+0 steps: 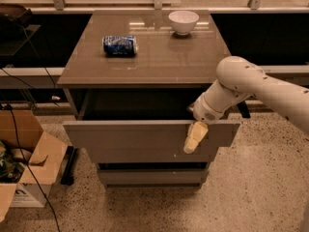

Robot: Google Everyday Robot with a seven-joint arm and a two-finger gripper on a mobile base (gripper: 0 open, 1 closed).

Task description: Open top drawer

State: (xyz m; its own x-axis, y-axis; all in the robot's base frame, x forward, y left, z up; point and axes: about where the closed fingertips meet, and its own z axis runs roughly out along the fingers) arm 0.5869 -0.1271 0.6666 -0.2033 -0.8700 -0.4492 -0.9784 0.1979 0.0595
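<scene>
The top drawer (130, 135) stands pulled out from the cabinet. Its wide grey-brown front panel is towards me and its dark inner box (140, 105) shows behind it. My gripper (195, 138) hangs down over the right part of that front panel, just below its top edge. My white arm (241, 81) reaches in from the right. The mid-width drawer front sits below it. The narrowest front (152, 177) is lowest.
A blue can (119, 45) lies on its side on the cabinet top (149, 62), and a white bowl (183, 21) stands at the back. An open cardboard box (26, 161) and cables are on the speckled floor at the left. A dark ledge runs behind.
</scene>
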